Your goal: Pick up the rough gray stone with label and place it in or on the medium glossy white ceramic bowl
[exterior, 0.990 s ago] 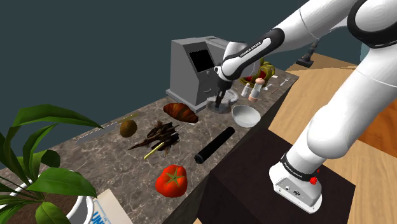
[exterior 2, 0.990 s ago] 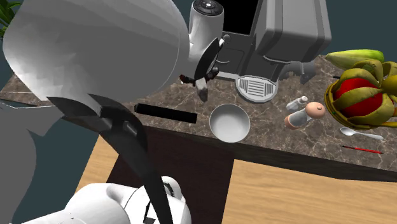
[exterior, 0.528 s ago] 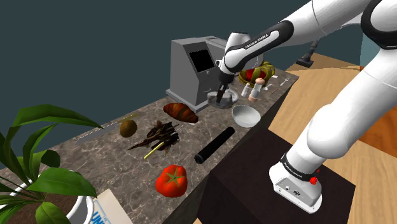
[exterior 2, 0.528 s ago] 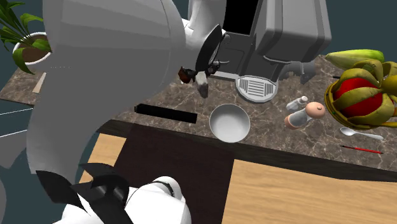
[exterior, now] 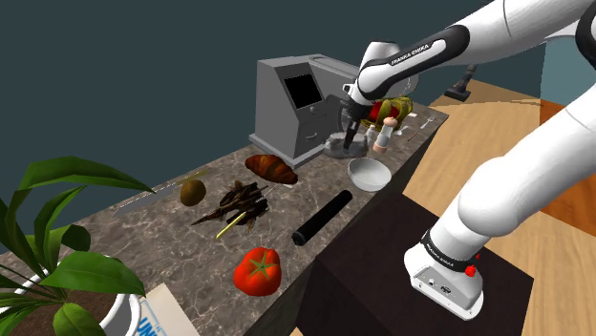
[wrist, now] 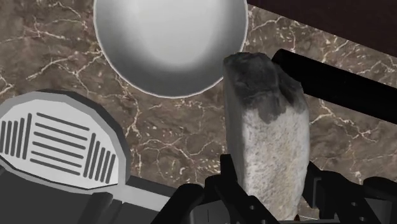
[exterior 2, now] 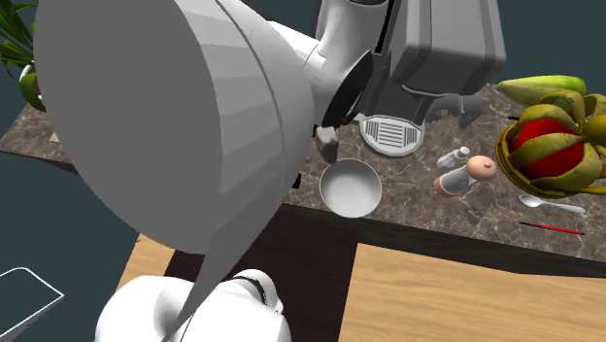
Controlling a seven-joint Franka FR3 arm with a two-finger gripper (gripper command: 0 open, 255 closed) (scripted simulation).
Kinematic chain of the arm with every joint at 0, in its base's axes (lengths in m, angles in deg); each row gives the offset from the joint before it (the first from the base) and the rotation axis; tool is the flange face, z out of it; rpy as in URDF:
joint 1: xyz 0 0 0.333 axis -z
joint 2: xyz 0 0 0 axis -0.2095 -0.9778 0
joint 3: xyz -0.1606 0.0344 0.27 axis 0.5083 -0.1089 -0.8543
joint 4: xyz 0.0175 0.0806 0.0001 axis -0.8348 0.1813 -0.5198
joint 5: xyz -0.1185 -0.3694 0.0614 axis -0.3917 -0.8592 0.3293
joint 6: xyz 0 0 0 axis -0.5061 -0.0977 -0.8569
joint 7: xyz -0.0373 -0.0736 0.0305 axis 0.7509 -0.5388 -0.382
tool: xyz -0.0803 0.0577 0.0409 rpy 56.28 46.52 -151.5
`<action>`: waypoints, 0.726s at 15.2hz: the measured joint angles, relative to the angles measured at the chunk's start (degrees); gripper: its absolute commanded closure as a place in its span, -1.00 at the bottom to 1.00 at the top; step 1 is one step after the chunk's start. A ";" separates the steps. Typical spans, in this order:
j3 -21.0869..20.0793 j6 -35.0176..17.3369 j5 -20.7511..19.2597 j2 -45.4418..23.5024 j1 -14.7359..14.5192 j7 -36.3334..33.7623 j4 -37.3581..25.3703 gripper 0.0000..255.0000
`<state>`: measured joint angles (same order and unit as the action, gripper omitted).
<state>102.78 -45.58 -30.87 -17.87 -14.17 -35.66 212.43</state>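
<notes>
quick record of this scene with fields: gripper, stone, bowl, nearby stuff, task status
gripper: shut on the stone
stone: rough grey, held above the marble counter
bowl: white, empty, upright on the counter, just beyond the stone's tip
nearby: round slotted grille; black cylinder
task status: stone picked up, not yet in the bowl

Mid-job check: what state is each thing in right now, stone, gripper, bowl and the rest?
Stone: clasped upright between the fingers, apparently clear of the counter.
Gripper: shut on the stone, beside the bowl.
Bowl: upright, empty.
Black cylinder: lying flat on the counter.
</notes>
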 measured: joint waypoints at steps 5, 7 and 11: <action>4.46 1.55 -3.00 4.71 4.16 6.13 3.27 1.00; 6.27 1.92 -4.26 6.10 5.83 8.54 4.31 1.00; 9.32 2.90 -6.07 7.50 8.36 12.69 4.72 1.00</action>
<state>112.09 -42.68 -36.95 -10.37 -5.81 -22.97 217.14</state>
